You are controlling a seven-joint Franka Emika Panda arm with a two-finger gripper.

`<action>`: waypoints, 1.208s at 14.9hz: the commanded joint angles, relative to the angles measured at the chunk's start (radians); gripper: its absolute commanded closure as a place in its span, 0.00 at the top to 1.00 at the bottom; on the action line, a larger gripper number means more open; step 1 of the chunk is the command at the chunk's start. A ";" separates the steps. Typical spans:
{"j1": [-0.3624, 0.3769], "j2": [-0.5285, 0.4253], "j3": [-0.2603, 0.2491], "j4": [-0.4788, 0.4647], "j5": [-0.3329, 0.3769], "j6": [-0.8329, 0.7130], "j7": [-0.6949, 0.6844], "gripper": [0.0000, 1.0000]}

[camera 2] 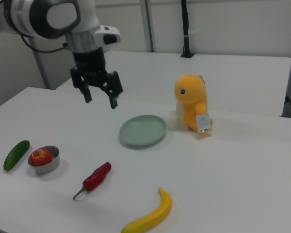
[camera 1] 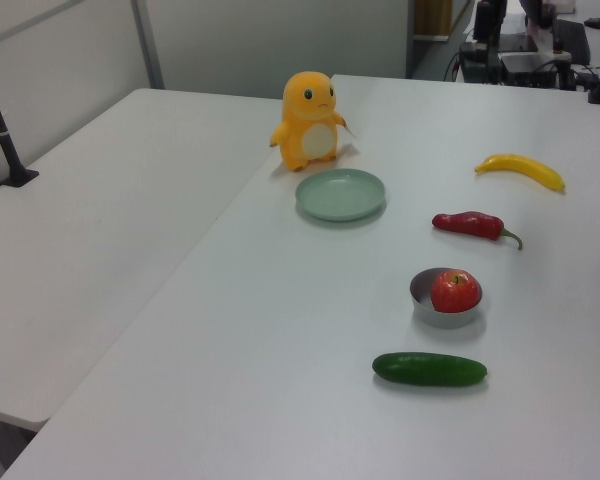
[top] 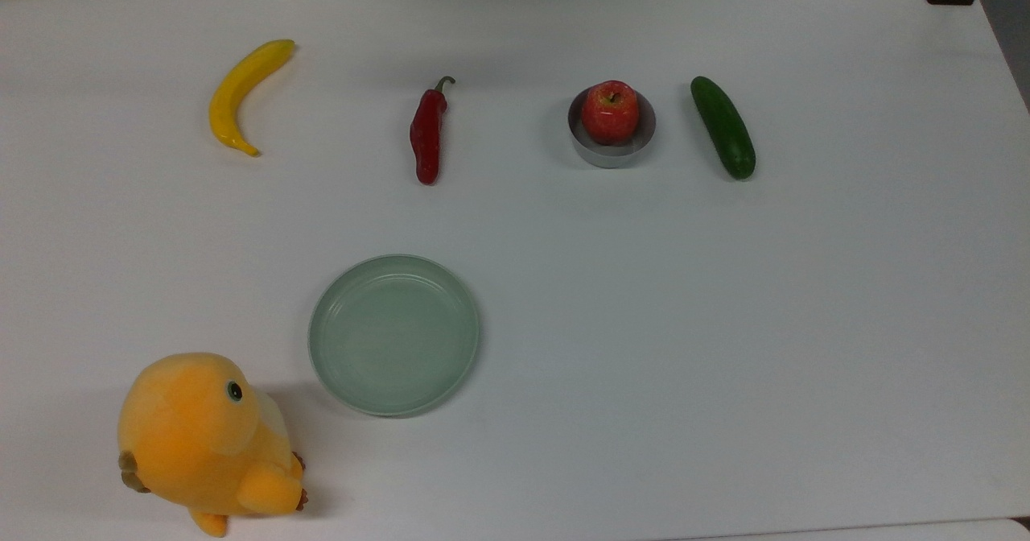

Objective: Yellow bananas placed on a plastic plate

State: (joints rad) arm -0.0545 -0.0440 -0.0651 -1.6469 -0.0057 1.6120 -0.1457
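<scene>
The yellow banana (top: 237, 94) lies alone on the white table at the top view's upper left, curved, with nothing touching it; it is also at the near edge in the right view (camera 2: 150, 216). The pale green plastic plate (top: 394, 333) sits bare, lower and to the right of the banana in the top view. In the right view my gripper (camera 2: 100, 99) hangs open in the air, up and left of the plate (camera 2: 142, 130) and far from the banana, with nothing between its fingers.
An orange plush toy (top: 201, 436) stands beside the plate. In a row with the banana lie a red chili pepper (top: 426, 134), a red apple (top: 611, 111) in a small metal dish (top: 611, 156), and a green cucumber (top: 723, 126).
</scene>
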 commanded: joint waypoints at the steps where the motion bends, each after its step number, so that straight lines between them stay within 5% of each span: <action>1: -0.088 -0.013 -0.042 -0.073 -0.019 -0.006 -0.103 1.00; 8: -0.129 0.033 -0.160 -0.281 -0.019 0.150 -0.123 1.00; 18: -0.134 0.179 -0.191 -0.416 -0.019 0.518 -0.123 1.00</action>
State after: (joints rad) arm -0.1935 0.1207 -0.2472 -2.0164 -0.0166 2.0442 -0.2540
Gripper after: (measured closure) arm 0.000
